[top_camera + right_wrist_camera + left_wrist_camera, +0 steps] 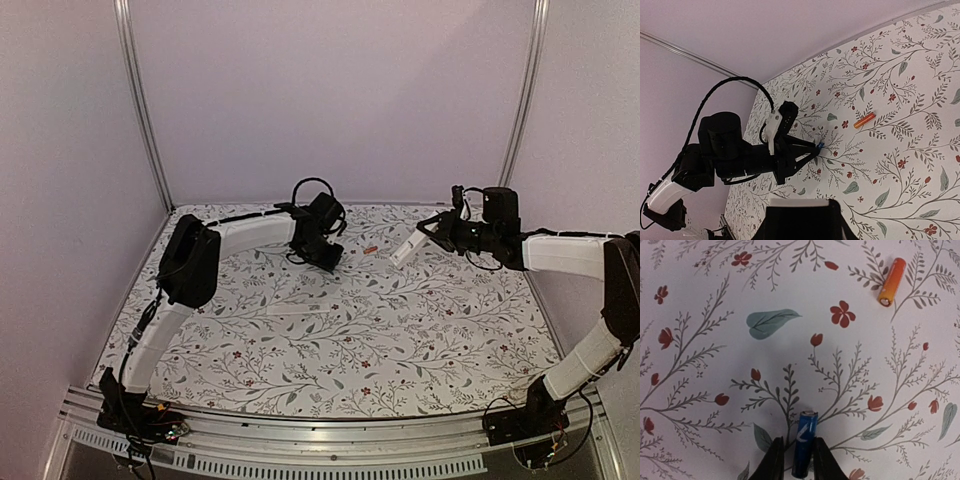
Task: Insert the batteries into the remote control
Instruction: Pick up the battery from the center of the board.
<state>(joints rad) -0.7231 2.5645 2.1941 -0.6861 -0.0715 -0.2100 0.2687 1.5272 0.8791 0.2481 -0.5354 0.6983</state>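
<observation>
Left gripper is down at the table, fingers closing around but not yet gripping the blue battery. The battery lies flat on the floral cloth, not lifted. Its long axis runs straight out between the fingers, so the jaws will squeeze across its thin width and its far end pokes out past the tips.

Right gripper is closed on the remote control and holds it up off the table, tilted, free end pointing down and toward the left arm's side. Battery recess not visible in any view; can't tell which face it is on.

Orange battery lies loose on the table, ahead and to the right of the left gripper, apart from the blue one. From above it sits between the left gripper and the remote's low end, roughly parallel to the blue battery's axis.

Key relation: the remote lies to the right of the left gripper, past the orange battery. Left arm is the one at the batteries, so the carry probably goes rightward and up, and the battery's axis will likely need lining up with the remote's length.
</observation>
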